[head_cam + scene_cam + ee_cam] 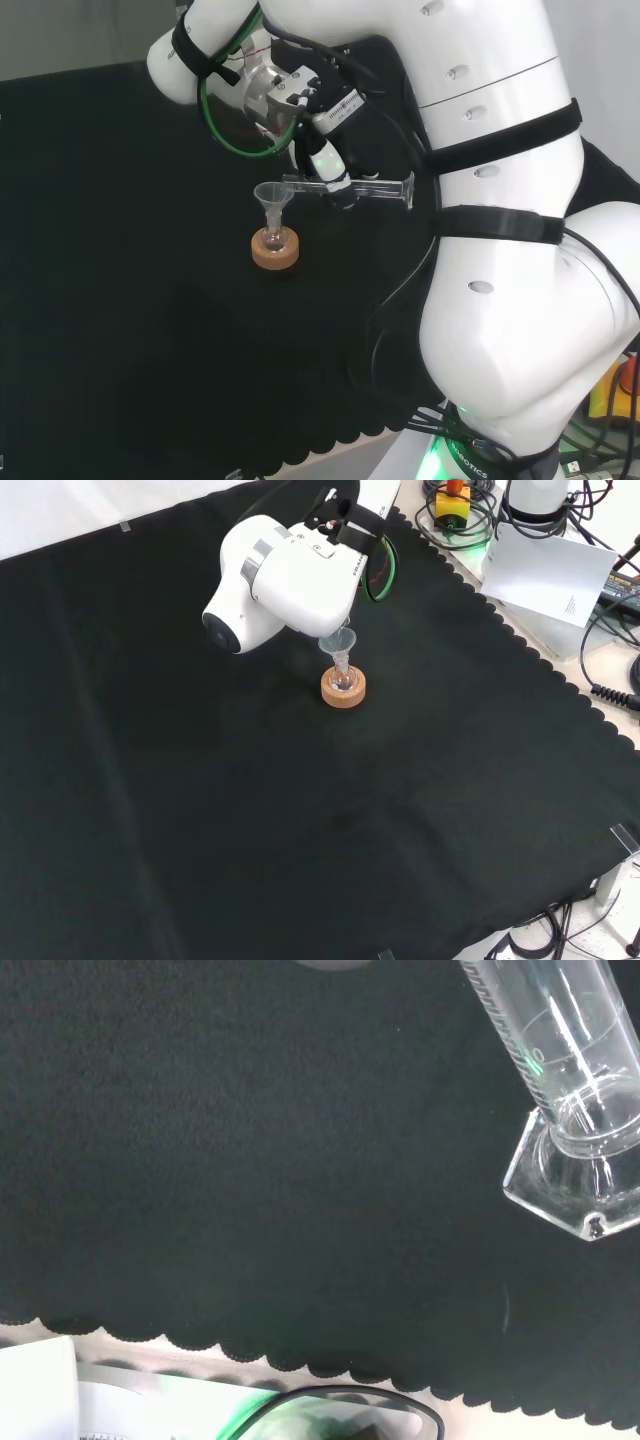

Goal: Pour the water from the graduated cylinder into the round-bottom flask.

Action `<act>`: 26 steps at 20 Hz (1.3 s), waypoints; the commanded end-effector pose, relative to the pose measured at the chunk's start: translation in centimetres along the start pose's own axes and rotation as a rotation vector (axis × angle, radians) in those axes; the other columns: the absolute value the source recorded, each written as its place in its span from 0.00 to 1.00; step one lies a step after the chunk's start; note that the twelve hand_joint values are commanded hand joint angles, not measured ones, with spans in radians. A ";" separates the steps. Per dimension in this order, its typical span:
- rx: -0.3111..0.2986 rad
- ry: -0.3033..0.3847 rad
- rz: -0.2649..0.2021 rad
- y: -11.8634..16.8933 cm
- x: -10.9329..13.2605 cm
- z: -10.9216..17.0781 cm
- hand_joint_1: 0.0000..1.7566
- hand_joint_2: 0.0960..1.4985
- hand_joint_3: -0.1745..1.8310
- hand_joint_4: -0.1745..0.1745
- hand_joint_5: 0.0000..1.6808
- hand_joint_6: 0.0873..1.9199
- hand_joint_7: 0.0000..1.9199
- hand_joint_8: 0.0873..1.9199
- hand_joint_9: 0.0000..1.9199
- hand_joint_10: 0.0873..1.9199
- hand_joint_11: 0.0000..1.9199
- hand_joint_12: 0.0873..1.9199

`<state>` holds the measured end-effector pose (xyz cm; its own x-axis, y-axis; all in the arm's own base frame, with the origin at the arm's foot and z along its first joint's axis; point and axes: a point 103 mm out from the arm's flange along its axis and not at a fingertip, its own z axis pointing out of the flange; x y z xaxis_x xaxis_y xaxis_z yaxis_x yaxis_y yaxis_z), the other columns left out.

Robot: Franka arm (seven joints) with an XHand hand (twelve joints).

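In the head view, the cork ring (275, 252) sits on the black-clothed bench (120, 300), nearer than the fingers, carrying the small round-bottom flask (274, 238) with a clear funnel (270, 199) in its neck. Just beyond, the hand (325, 160) has its fingers curled round the graduated cylinder (360, 187), which lies nearly level. Its mouth is at the funnel's rim, on the fingers' left; its hexagonal foot (572, 1180) sticks out on their right.
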<state>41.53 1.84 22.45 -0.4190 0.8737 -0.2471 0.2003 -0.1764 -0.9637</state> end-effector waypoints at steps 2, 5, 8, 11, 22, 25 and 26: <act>0.005 -0.003 0.001 -0.1 0.0 0.0 0.71 0.75 0.09 0.00 0.54 0.54 0.49 0.54 0.73 0.00 0.62 0.40; 0.006 -0.006 0.004 0.0 -0.1 0.0 0.71 0.75 0.09 0.00 0.54 0.54 0.50 0.54 0.74 0.00 0.62 0.40; 0.011 -0.009 0.009 0.1 0.1 0.0 0.71 0.74 0.09 0.00 0.54 0.54 0.50 0.54 0.74 0.00 0.62 0.40; 0.012 -0.013 0.011 -0.1 0.2 -0.1 0.71 0.74 0.09 0.00 0.54 0.54 0.50 0.54 0.74 0.00 0.62 0.40; 0.015 -0.018 0.016 -0.3 0.4 -0.3 0.71 0.74 0.09 0.00 0.54 0.54 0.50 0.54 0.74 0.00 0.62 0.40; 0.014 -0.019 0.019 -0.4 0.4 -0.3 0.71 0.74 0.09 0.00 0.55 0.54 0.50 0.54 0.74 0.00 0.63 0.40; 0.014 -0.019 0.019 -0.4 0.5 -0.3 0.71 0.74 0.09 0.00 0.55 0.54 0.50 0.54 0.74 0.00 0.63 0.40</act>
<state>41.58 2.40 22.70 -0.4320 0.8619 -0.2655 0.1949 -0.1982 -0.9606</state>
